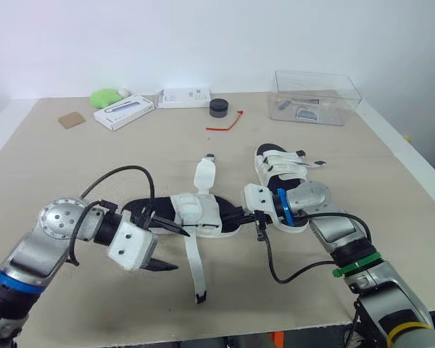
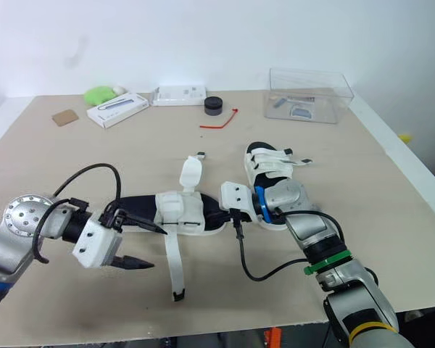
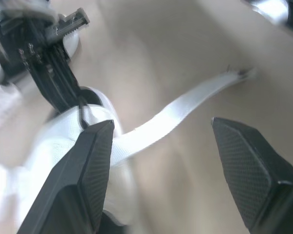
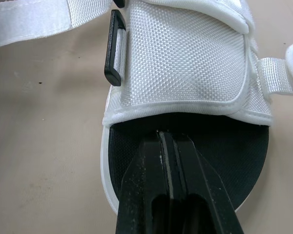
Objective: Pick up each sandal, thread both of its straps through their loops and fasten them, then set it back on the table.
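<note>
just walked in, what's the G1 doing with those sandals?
It's working the near sandal, lying on the table with both straps undone. The right gripper, fingers shut, rests on its black footbed; the left gripper is open at the other end, beside the strap trailing toward the table's near edge. The second sandal sits just beyond.

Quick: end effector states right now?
Left end effector: open, holding nothing.
Right end effector: closed, empty, tips on the sandal footbed.
</note>
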`<control>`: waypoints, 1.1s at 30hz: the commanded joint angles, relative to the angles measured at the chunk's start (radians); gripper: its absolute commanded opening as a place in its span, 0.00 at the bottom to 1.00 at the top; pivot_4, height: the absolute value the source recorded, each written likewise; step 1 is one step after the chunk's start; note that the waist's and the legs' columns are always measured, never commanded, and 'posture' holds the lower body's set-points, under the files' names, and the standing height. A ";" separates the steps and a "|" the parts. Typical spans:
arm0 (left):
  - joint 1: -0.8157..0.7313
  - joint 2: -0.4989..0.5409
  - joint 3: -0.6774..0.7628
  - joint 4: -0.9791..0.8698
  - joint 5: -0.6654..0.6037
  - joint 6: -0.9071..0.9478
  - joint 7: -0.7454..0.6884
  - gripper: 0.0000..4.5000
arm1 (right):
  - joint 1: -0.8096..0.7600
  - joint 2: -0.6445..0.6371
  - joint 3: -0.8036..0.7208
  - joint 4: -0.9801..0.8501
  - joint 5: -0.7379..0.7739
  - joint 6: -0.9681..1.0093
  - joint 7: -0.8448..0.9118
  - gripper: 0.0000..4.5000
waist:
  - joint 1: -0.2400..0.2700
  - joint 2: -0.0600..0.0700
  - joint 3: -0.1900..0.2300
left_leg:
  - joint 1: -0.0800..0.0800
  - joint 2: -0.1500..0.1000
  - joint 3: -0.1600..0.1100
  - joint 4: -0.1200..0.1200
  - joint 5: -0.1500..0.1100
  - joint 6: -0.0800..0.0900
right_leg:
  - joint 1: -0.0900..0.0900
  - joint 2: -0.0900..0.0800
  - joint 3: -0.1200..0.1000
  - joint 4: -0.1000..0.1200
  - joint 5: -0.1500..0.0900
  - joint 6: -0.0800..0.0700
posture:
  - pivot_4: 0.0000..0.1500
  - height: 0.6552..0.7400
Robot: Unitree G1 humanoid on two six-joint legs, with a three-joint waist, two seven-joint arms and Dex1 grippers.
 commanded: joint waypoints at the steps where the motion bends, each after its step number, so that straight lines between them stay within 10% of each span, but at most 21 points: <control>1: -0.002 -0.031 -0.009 0.109 0.052 -0.279 0.019 0.73 | 0.001 0.000 0.019 0.024 -0.034 0.007 0.003 0.00 | -0.004 0.000 0.000 | 0.000 0.000 0.001 0.000 0.000 0.000 | 0.000 0.000 0.000 0.000 0.000 0.000 | 1.00 1.00; 18: -0.057 -0.087 -0.188 0.136 0.181 -0.326 0.169 0.73 | 0.030 -0.041 0.007 -0.032 -0.027 0.047 0.007 0.00 | -0.002 -0.001 0.000 | 0.000 0.000 0.006 -0.001 0.000 0.002 | -0.001 -0.003 0.005 0.000 0.002 0.006 | 1.00 1.00; 26: -0.052 -0.075 -0.235 0.097 0.136 -0.251 0.173 0.03 | 0.030 -0.044 0.011 -0.035 -0.030 0.053 0.010 0.00 | -0.002 -0.001 0.000 | 0.000 0.000 0.005 -0.001 -0.001 0.002 | -0.001 -0.003 0.004 0.000 0.002 0.007 | 1.00 1.00; 33: 0.028 0.009 -0.148 -0.152 -0.341 0.536 0.235 0.03 | 0.027 -0.054 0.005 -0.035 -0.031 0.055 0.012 0.00 | -0.004 -0.001 0.000 | 0.000 0.000 0.004 -0.001 -0.001 0.002 | -0.001 -0.003 0.004 0.000 0.000 0.009 | 1.00 1.00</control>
